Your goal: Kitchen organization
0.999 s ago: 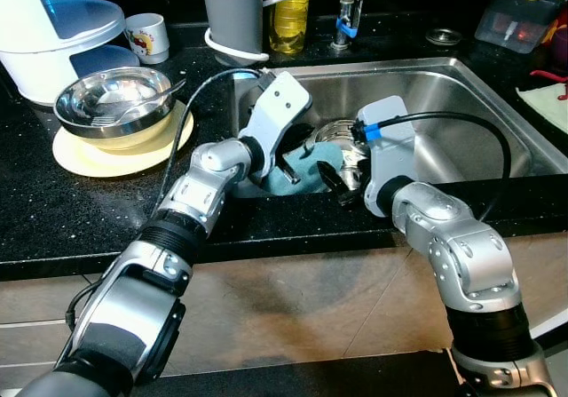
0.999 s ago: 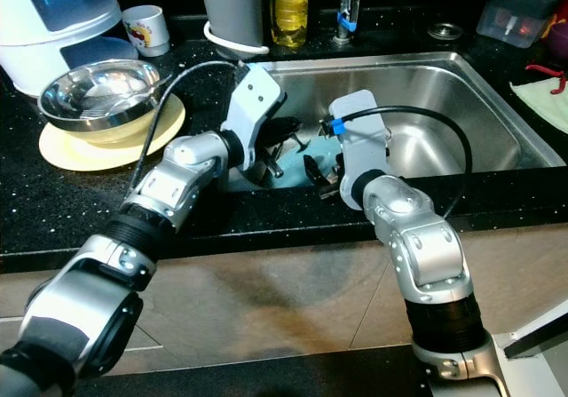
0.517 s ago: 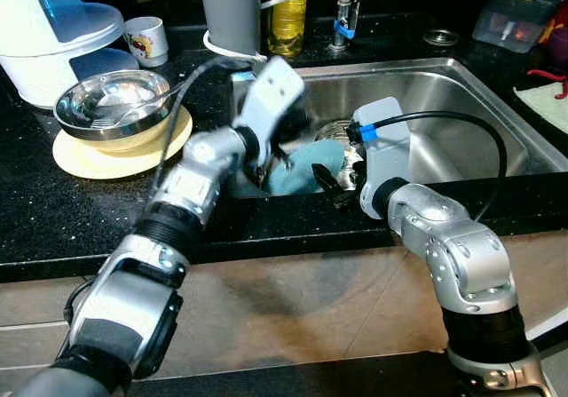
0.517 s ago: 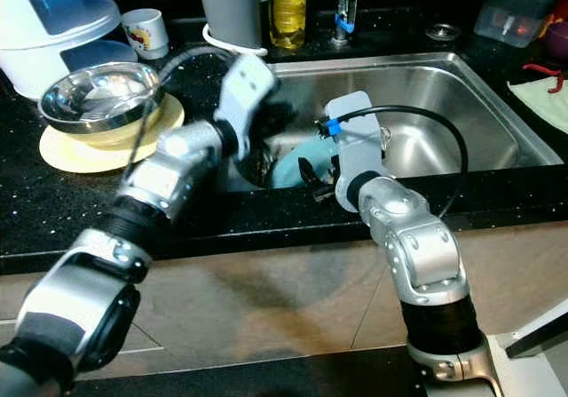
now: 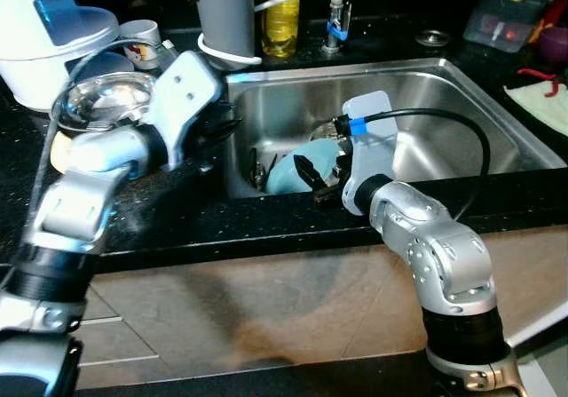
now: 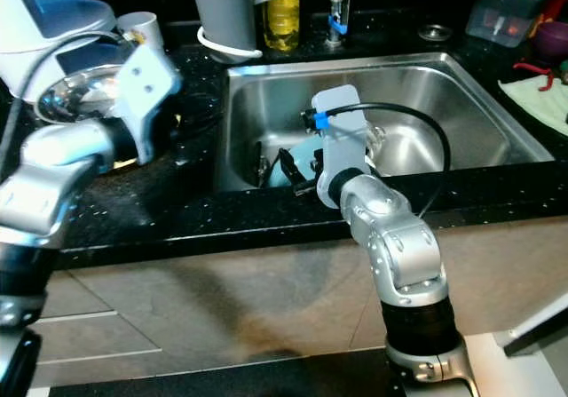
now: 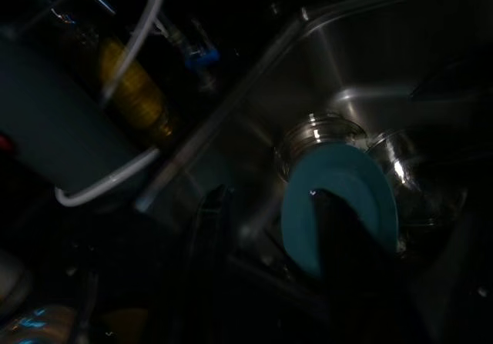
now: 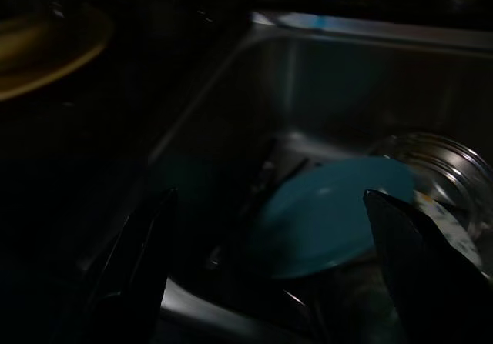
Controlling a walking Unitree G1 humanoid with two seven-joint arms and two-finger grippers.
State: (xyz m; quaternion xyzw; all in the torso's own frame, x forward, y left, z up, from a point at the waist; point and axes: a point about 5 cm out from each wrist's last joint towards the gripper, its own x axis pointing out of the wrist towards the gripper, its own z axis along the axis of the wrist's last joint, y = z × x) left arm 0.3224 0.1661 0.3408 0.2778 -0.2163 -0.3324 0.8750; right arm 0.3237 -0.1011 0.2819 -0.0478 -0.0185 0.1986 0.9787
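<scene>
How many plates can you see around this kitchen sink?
2. A teal plate leans inside the sink, by a glass jar. A yellow plate lies on the counter under the steel bowl. More may be hidden.

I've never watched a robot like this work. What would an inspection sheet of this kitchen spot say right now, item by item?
Surface: black speckled stone counter around a stainless steel sink.
Job's things: round teal plate leaning in the sink beside a clear glass bowl; steel mixing bowl on a pale yellow plate on the counter.
Clutter: white mug, yellow oil bottle, grey cylinder, white appliance, container with sponges.
Grippers: left gripper open, over the counter at the sink's edge; right gripper open, over the teal plate.
Cables: black cable looping from the right wrist; white cord around the grey cylinder.
Surroundings: brown cabinet front below.
</scene>
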